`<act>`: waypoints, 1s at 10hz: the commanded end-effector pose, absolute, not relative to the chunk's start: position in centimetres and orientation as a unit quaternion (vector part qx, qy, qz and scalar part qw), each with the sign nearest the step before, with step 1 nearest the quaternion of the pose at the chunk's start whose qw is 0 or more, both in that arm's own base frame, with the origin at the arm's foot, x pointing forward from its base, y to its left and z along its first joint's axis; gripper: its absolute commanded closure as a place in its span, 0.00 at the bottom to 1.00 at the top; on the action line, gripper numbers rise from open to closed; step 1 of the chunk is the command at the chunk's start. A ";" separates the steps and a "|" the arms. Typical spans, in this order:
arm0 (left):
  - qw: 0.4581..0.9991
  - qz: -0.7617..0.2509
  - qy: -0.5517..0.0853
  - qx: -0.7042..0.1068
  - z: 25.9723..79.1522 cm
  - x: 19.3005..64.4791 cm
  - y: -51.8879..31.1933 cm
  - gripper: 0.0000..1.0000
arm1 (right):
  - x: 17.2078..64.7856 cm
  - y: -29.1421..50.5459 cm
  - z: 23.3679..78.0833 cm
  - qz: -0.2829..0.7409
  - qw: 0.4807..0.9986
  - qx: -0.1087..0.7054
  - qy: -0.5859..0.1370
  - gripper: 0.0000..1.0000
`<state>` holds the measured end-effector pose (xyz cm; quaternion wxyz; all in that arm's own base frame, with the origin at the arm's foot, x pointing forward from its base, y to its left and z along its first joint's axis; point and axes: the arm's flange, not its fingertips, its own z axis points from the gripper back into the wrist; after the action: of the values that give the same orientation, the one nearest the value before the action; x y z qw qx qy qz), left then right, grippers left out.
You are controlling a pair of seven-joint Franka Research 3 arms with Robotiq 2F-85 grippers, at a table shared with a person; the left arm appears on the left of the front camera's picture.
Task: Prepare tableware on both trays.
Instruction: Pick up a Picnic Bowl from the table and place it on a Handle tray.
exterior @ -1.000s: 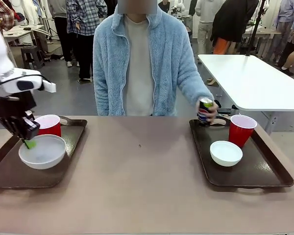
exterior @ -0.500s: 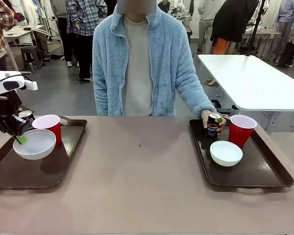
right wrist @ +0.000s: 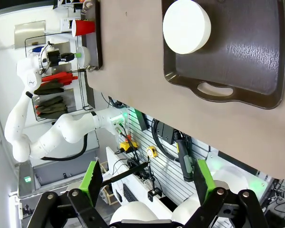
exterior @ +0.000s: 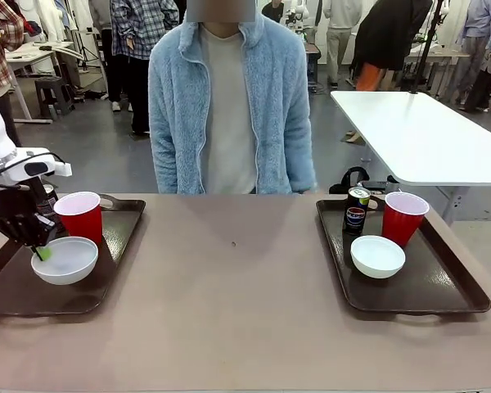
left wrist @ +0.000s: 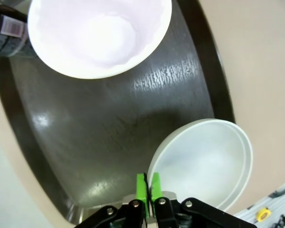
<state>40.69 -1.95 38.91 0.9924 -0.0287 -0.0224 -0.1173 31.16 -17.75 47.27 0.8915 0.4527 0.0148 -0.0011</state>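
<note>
On the left tray (exterior: 33,295), left gripper (exterior: 41,250) was clamped on the near bowl (exterior: 65,260)'s rim, bowl low over or resting on the tray beside the red cup (exterior: 79,216). Best move: confirm it's seated flat, then release straight up. Right gripper (right wrist: 145,183) hung wide open. Farther right, second tray (exterior: 442,295) held bowl (exterior: 377,255), cup (exterior: 403,217), can (exterior: 357,210).

I see a person in a fluffy light blue jacket (exterior: 229,106) standing across my brown table (exterior: 237,303). Behind them is a long white table (exterior: 417,135). Far back, other people (exterior: 139,33) stand around on the grey floor (exterior: 106,151). A black bag (exterior: 353,178) sits near the white table.
</note>
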 end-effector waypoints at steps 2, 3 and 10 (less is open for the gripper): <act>0.994 -0.103 -0.023 -0.040 38.1 41.2 -1.7 1.00 | 31.3 -17.6 47.4 0.001 0.892 0.452 0.016 0.00; 0.993 -0.106 -0.024 -0.045 38.1 41.2 -1.5 1.00 | 31.3 -17.6 47.4 0.001 0.892 0.452 0.016 0.00; 0.987 -0.126 -0.044 -0.091 41.9 40.1 -1.3 0.04 | 31.3 -17.6 47.4 0.001 0.892 0.452 0.016 0.00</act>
<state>40.67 -1.75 40.73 0.9909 -0.0663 -0.0426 -0.1092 31.16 -17.75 47.26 0.8915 0.4527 0.0148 -0.0011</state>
